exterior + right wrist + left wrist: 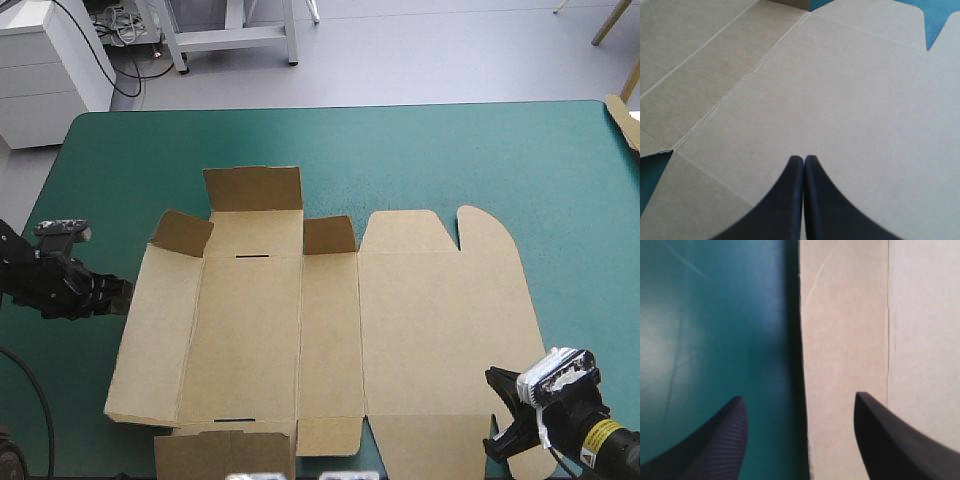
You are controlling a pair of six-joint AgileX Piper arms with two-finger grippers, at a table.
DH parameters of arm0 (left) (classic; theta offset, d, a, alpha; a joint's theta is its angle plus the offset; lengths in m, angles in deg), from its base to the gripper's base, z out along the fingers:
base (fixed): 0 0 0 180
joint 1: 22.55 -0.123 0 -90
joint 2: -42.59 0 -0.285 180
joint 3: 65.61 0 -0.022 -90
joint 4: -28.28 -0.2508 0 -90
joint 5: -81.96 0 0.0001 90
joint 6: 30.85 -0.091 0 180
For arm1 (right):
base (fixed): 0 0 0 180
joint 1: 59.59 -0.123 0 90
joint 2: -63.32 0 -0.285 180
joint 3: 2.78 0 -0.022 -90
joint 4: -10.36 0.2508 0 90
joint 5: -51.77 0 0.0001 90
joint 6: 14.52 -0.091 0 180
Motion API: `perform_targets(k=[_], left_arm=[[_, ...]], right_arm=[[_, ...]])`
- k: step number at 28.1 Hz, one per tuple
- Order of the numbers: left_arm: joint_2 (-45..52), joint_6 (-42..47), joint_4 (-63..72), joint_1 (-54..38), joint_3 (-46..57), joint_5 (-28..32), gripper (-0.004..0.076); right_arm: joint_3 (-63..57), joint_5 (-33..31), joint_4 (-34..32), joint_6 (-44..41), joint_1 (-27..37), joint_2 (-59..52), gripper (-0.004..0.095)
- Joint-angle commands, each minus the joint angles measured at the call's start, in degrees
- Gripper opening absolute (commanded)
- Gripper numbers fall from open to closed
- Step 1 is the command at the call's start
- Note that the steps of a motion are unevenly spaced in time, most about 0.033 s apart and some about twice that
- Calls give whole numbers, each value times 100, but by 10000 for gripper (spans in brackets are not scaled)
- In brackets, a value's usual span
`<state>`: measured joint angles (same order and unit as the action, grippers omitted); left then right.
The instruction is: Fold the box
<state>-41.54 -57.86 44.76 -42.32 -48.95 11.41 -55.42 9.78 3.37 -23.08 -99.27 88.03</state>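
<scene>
Box (330,330) lies mostly flat, long axis left-to-right, lid panel rightward; left tool (799,397) gapes wide, right tool (804,159) pinched together

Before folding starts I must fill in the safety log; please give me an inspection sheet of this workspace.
surface: teal-green cover, flat.
job's things: box, brown sheet spread open, far flaps tilted up, wide right panel flat.
clutter: strip of brown board at the table's far right edge.
grippers: left end effector open, straddling the box's left edge; right end effector shut, over the wide right panel.
cables: nothing seen across the box.
surroundings: white drawer cabinet and metal stand beyond the table's far side.
</scene>
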Motion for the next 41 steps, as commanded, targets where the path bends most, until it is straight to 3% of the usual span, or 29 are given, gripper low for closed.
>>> perform_targets(k=[1, 31, 35, 39, 40, 41], left_arm=[[139, -115, 222, -8, 135, -266, 440], [-301, -109, 1520, 3, 1522, -291, 424], [-301, -788, 1623, 3, 1522, -291, 283], [-301, -1615, 1980, 3, 1522, -291, 83], [-301, -1928, 2083, 3, 1522, -291, 0], [-301, -1968, 2070, 3, 1522, -291, -6]], right_arm=[[158, 408, -22, 22, 20, 52, -20], [158, 408, -22, 46, 20, 52, -21], [158, 408, -22, 46, 20, 52, -21], [158, 408, -22, 46, 20, 52, -21], [158, 408, -22, 46, 20, 52, -21], [158, 408, -22, 46, 20, 52, -21]])
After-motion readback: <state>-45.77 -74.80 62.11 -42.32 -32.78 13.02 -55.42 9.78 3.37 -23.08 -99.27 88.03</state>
